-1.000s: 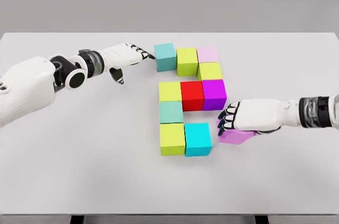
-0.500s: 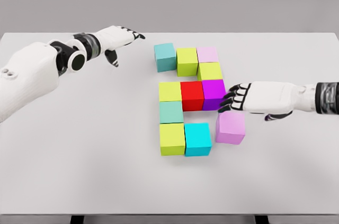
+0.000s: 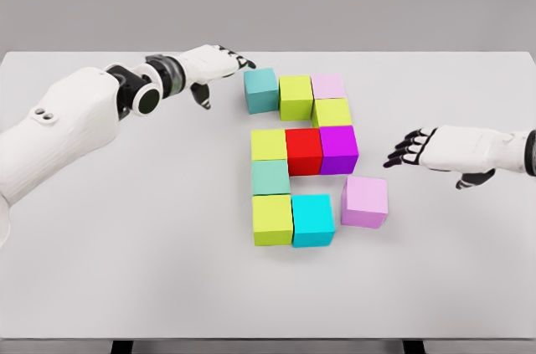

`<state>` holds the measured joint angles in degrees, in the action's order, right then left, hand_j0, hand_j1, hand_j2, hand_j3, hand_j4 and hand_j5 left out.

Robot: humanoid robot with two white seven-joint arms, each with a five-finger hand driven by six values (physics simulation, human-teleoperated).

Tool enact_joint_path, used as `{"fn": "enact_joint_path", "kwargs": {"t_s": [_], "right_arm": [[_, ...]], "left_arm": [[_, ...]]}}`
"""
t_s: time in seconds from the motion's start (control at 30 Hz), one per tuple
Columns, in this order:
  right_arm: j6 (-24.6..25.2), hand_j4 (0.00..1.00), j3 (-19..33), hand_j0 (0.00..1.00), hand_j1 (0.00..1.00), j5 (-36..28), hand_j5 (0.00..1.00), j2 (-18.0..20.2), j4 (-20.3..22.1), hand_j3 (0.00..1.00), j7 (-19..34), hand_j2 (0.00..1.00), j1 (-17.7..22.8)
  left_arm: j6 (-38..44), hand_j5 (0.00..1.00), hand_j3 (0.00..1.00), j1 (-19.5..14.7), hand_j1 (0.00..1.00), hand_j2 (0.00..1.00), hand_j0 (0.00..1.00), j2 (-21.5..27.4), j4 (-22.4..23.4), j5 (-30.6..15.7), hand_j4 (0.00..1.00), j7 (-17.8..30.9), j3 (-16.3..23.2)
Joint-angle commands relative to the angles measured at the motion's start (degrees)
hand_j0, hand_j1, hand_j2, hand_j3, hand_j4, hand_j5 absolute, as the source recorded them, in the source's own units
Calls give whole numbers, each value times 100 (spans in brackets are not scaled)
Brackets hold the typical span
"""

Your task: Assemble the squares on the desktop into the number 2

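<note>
Head view: smooth, matte cubes sit on the flat pale grey surface (image 3: 126,270), most pressed side to side in a stepped figure. The top row runs teal cube (image 3: 261,89), lime cube (image 3: 296,96), pale pink cube (image 3: 328,85). The lilac cube (image 3: 364,201) stands just right of the cyan cube (image 3: 312,219), a narrow gap between them. The left hand (image 3: 214,64) holds nothing, fingertips beside the teal cube. The right hand (image 3: 429,147) hovers with fingers spread, empty, apart from the lilac cube.

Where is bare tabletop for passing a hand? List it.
Free: the wide table stretch left of the yellow-green blocks, and the front strip. Crowded: the gap between cyan block and lilac block, near the right hand.
</note>
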<state>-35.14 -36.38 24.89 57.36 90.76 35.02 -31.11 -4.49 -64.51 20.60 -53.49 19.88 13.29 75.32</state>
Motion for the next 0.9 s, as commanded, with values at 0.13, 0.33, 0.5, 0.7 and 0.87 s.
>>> {"fn": "enact_joint_path", "kwargs": {"t_s": [0.13, 0.33, 0.5, 0.7, 0.87], "right_arm": [[14, 100, -221, 100, 100, 51, 100, -5, 161, 100, -2, 100, 0], [14, 100, -300, 100, 100, 51, 100, 13, 531, 100, -2, 100, 62], [14, 100, -291, 100, 100, 51, 100, 21, 610, 100, -2, 100, 70], [14, 100, -291, 100, 100, 33, 100, 21, 627, 100, -2, 100, 62], [14, 100, -291, 100, 100, 15, 100, 13, 627, 100, -2, 100, 53]], "left_arm": [[-254, 100, 100, 0, 100, 100, 100, 5, -92, 8, 100, -1, 0], [-385, 100, 100, 0, 100, 100, 100, 32, -127, 16, 100, -1, -9], [-544, 100, 100, 17, 100, 100, 100, 58, -127, 8, 100, -1, -9], [-570, 100, 100, 9, 100, 100, 100, 75, -153, 8, 100, -1, -9], [-570, 100, 100, 9, 100, 100, 100, 93, -294, 8, 100, -1, -17]]}}
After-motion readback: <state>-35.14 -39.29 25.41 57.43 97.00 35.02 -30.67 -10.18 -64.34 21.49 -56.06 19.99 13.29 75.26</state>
